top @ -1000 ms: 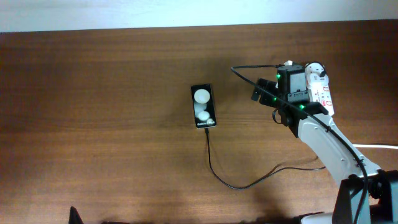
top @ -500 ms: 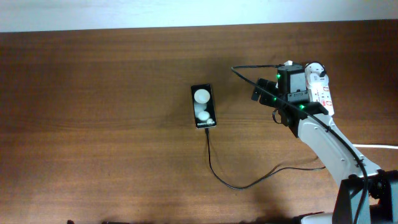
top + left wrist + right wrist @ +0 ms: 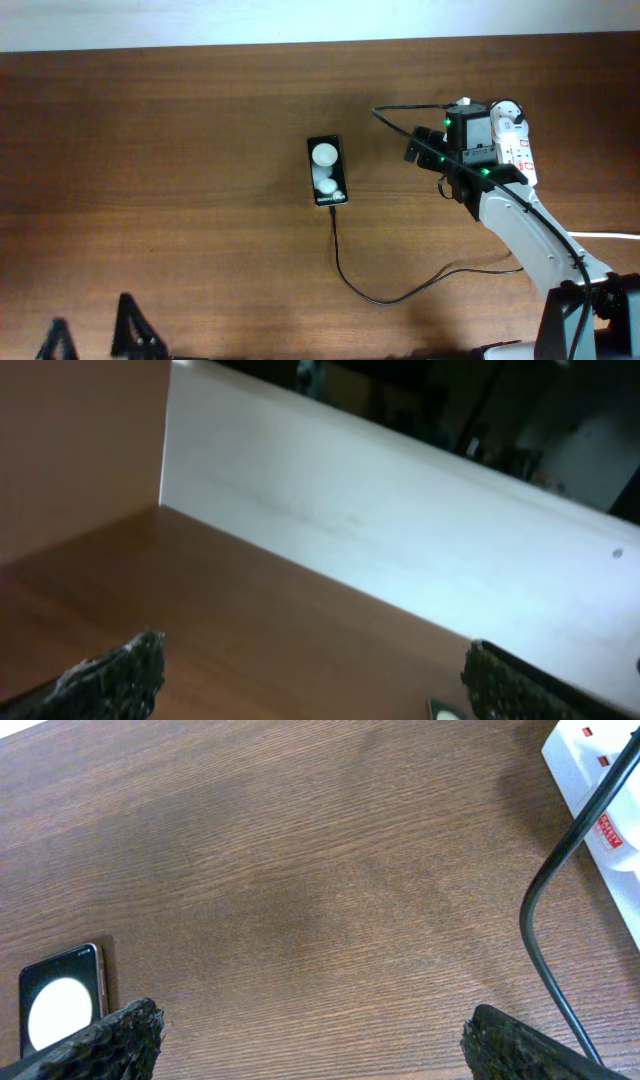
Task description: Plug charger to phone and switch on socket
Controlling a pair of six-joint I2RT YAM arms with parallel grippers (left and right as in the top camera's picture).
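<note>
At the far left, the left gripper hangs over the brown wooden table. Its two black textured fingers are spread wide, with nothing between them. In the overhead view only its tips show, at the table's near-left edge.

Near the middle of the table lies the phone, a small flat black rectangle with two white round patches, well apart from the left gripper. The charger, a long thin black cable, meets the phone's near end. It drops toward the front edge, curves right and passes out of sight under the white right arm.

The right gripper is released and empty, its fingers wide apart above bare wood between the phone and the socket.

The socket, a white elongated power strip with small red marks, lies just right of that wrist, partly hidden by it. A white rounded adapter sits at its far end. A black cable crosses in front of the strip; whether it belongs to the charger cannot be told. A thick white cord runs off the right edge.
</note>
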